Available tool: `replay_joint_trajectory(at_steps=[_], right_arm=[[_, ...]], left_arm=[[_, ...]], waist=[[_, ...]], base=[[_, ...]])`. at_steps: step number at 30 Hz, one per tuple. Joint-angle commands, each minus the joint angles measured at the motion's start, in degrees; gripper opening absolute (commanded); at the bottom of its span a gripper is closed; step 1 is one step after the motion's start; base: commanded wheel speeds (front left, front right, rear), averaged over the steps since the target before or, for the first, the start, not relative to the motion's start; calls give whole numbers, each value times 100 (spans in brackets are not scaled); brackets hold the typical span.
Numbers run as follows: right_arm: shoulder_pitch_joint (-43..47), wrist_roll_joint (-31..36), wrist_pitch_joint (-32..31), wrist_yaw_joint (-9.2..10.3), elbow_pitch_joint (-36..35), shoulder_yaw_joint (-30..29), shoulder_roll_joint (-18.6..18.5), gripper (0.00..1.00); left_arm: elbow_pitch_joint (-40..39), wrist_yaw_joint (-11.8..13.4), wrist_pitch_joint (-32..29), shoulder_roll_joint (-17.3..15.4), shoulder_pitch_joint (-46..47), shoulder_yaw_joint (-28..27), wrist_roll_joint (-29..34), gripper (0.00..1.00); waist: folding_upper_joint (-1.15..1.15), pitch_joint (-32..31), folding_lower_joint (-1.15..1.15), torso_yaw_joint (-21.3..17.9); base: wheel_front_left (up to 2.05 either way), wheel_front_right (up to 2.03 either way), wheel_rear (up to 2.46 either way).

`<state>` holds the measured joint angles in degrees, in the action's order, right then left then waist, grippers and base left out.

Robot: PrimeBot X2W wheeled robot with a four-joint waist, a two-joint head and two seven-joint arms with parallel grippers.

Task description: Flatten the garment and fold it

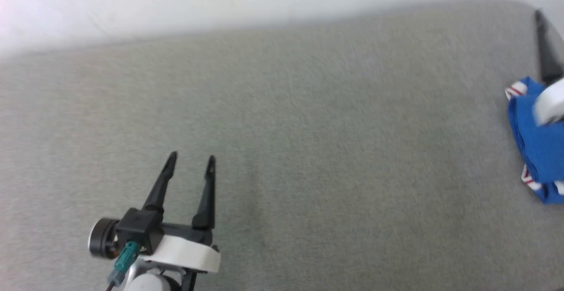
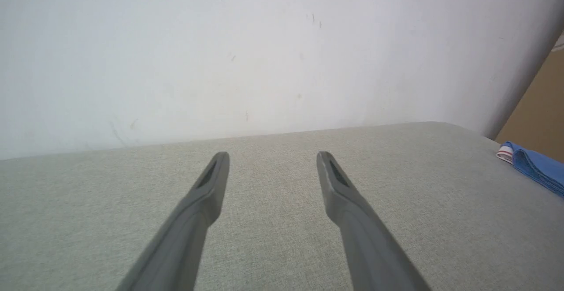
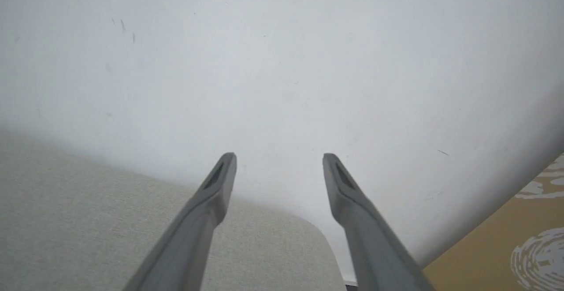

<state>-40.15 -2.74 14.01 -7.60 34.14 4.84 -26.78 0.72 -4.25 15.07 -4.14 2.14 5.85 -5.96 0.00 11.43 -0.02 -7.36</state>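
- Left gripper point(image 1: 191, 158): 2 fingers spread, empty, over bare grey woven-fabric tabletop point(image 1: 308, 150).
- Right gripper point(image 3: 280, 158): released, fingers apart, pointing at scuffed white wall point(image 3: 282, 61) past the tabletop's rounded corner.
- Folded bright blue garment point(image 1: 528, 145) with red-white striped trim: on tabletop's right edge, partly behind right arm's white cuff point(image 1: 548, 101).

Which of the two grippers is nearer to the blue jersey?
The right gripper: its dark finger overlaps the blue jersey at the head view's right edge, while the left gripper hangs far off over grey fabric.
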Motion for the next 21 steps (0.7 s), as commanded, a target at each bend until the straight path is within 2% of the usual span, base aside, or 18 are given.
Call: replay_joint_trajectory(at_steps=[1, 7, 11, 14, 18, 21], right_arm=[[324, -151, 45, 11, -270, -56, 195, 100], [1577, -268, 74, 11, -1404, -318, 901, 100], [2362, -232, 85, 11, -1939, -670, 1552, 100], [2897, -119, 91, 11, -2227, -801, 1956, 100], [3443, -27, 96, 11, -2562, -984, 2264, 100], [3759, -59, 97, 11, -2773, -1072, 2363, 100]], left_arm=[[18, 41, -7, 8, -95, -76, 32, 100], [55, 220, -7, 44, -388, -340, 102, 100], [62, 331, -7, 73, -580, -368, 128, 100], [79, 319, -7, 85, -654, -363, 106, 100], [111, 328, -7, 97, -715, -336, 130, 100], [157, 308, -7, 101, -738, -390, 112, 100]], waist=[[0, -523, 2, 444], [0, -810, 2, 651], [0, -942, 2, 757], [0, -992, 2, 819], [0, -1042, 2, 892], [0, -1066, 2, 917]], base=[[0, 0, 0], [0, 0, 0], [0, 0, 0], [0, 0, 0], [0, 0, 0], [0, 0, 0]])
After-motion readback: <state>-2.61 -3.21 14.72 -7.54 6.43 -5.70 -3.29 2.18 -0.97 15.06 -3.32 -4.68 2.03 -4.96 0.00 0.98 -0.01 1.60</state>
